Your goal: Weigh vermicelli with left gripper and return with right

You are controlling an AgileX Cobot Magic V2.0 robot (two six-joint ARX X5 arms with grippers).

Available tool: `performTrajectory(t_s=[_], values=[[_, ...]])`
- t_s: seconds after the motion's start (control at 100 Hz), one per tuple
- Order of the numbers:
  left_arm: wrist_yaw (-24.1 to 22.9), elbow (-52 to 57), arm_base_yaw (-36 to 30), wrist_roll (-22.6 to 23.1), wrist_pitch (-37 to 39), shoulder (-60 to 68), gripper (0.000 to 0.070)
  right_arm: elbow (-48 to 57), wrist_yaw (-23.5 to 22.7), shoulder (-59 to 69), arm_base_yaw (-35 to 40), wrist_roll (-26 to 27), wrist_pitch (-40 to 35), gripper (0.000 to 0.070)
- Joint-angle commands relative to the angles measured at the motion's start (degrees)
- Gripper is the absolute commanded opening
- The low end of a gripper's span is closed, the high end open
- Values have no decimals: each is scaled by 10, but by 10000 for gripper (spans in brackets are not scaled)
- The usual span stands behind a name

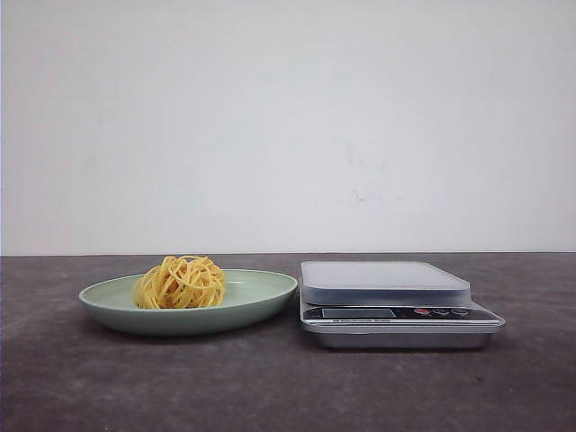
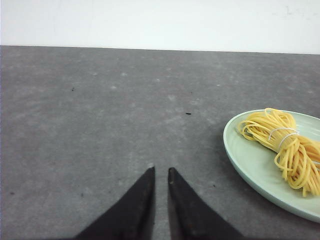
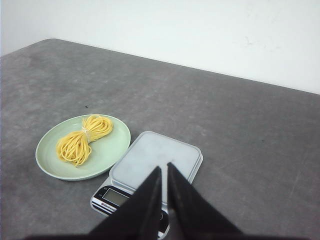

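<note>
Vermicelli point(image 1: 180, 283) sits on the plate point(image 1: 261, 301), left of the scale point(image 1: 385, 281), plate rim nearly touching the scale. Nothing on the scale pan yet, so weighing hasn't begun.

Left gripper point(image 2: 161, 172) is clenched to a thin slit, nothing held, low over bare table beside the plate. Right gripper point(image 3: 164, 170) is likewise near-closed and empty, above the scale's front edge w/ its display.

Risks, as I judge them:
- Left must open before the grab; slim tips could pinch only a few strands, and the bundle (tied at its waist w/ a white band) sags or slips mid-carry.
- Pushing down or sideways on the noodles may skid the shallow plate into the scale.
- Loose ends hanging off the pan would skew the reading.
</note>
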Motion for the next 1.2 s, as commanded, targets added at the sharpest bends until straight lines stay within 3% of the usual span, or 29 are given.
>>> performTrajectory(t_s=[0.0, 0.18, 0.33, 0.44, 0.59, 0.87, 1.02, 1.19], values=[[3, -10, 1, 8, -2, -1, 12, 5, -1, -8, -29, -21, 6, 9], [3, -10, 1, 8, -2, -1, 12, -22, -89, -24, -233, -21, 21, 9], [3, -10, 1, 8, -2, -1, 12, -104, -169, -73, -409, -34, 103, 9], [3, -10, 1, 8, -2, -1, 12, -180, -203, -119, -490, -36, 143, 9], [3, -10, 1, 8, -2, -1, 12, -283, -203, -185, -535, -36, 177, 9], [3, -10, 1, 8, -2, -1, 12, -416, -211, -204, -543, -35, 266, 9], [3, -10, 1, 8, -2, -1, 12, -454, -212, -204, -543, -31, 319, 9], [3, -10, 1, 8, -2, -1, 12, -459, -216, -204, -542, -37, 319, 9]])
